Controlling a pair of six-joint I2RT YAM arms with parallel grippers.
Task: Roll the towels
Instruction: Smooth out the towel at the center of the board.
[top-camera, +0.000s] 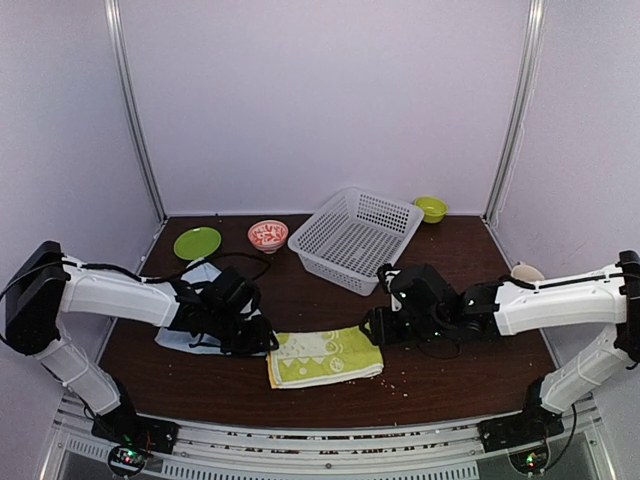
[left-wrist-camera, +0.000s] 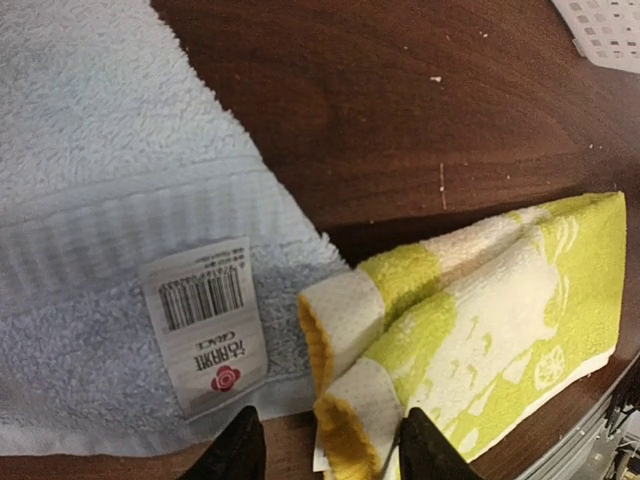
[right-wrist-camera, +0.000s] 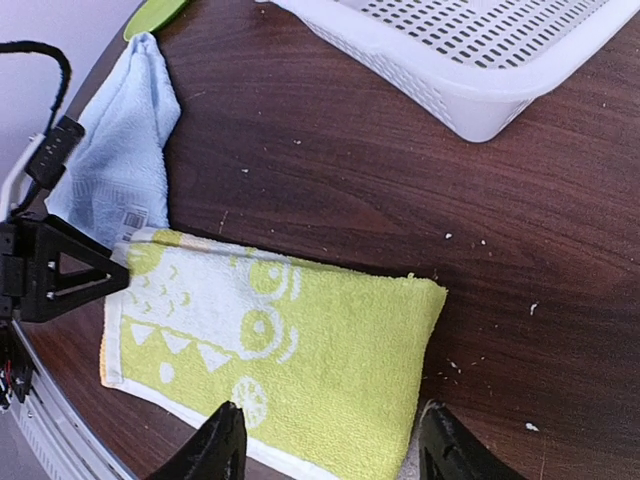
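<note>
Looking from above, the lime-green towel (top-camera: 325, 357) lies folded flat at the middle of the bench (top-camera: 470, 385), near its front edge. The pale blue towel (top-camera: 178, 340) lies just beside it, toward the left edge. The left end effector (top-camera: 252, 335) sits at the green towel's left end and the right end effector (top-camera: 375, 328) at its right end. On the left wrist view the jaws stand apart, straddling the green towel's folded corner. On the right wrist view the jaws stand apart over that towel's edge.
</note>
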